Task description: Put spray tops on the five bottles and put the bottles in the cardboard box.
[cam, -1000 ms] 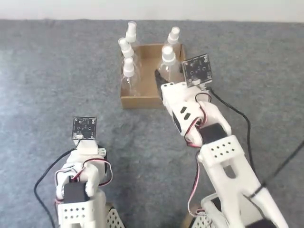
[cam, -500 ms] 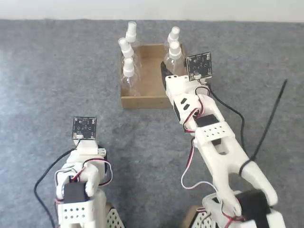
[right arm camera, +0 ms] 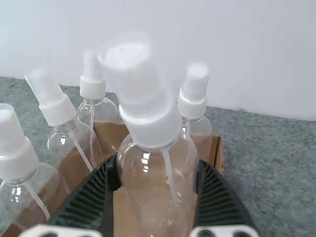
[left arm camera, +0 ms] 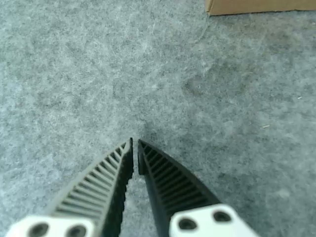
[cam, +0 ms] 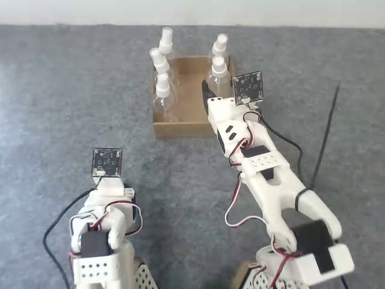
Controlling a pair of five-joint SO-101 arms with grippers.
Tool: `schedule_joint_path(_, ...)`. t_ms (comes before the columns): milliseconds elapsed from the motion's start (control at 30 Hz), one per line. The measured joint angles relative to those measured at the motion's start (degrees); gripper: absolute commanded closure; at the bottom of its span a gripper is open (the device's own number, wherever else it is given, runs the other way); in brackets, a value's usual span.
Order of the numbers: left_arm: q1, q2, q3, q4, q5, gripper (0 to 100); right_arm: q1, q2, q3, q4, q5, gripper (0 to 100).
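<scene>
Nearest, at the near left of the table: left arm (cam: pixel 99 232), folded back on its base, well apart from the box. Ends in left gripper (left arm camera: pixel 135 144), ribbed black fingers (left arm camera: pixel 106 182) pressed together to a point, pinching nothing, poised over bare grey carpet (left arm camera: pixel 222 98). Farther out in the left wrist view, a corner of the cardboard box (left arm camera: pixel 256 6). At the near right: right arm (cam: pixel 274 180), stretched forward from its base to the near right corner of the box, red and white wires (cam: pixel 237 205) looped alongside. Ends in right gripper (right arm camera: pixel 157 165), clamped on held bottle (right arm camera: pixel 148 173) round its clear body, one black finger on each side, touching. Bottle upright, white spray top (right arm camera: pixel 140 94) on, dip tube visible inside, over the right side of the box, within its walls as seen from above. Cannot tell: base down on the box floor or hanging just above. Along the left wall inside the box, near to far: near-left bottle (cam: pixel 163 99), then middle-left bottle (cam: pixel 159 63), both upright with white tops on, just beside each other. Beyond these, at the far wall: far-left bottle (cam: pixel 165 39) and far-right bottle (cam: pixel 219 45), likewise topped; cannot tell, inside the far wall or just past it. Farthest of all, pale wall (cam: pixel 192 11) at the carpet's back edge.
</scene>
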Motion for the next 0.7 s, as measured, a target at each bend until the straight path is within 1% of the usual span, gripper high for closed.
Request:
schedule_joint_path(367,0.0,0.0,0.0,0.0,0.0,99,0.0,6.2,0.0,-2.0,0.0,96.1)
schedule_joint_path(700,0.0,0.0,0.0,0.0,0.0,99,0.0,12.7,-0.1,-9.2,0.0,96.1)
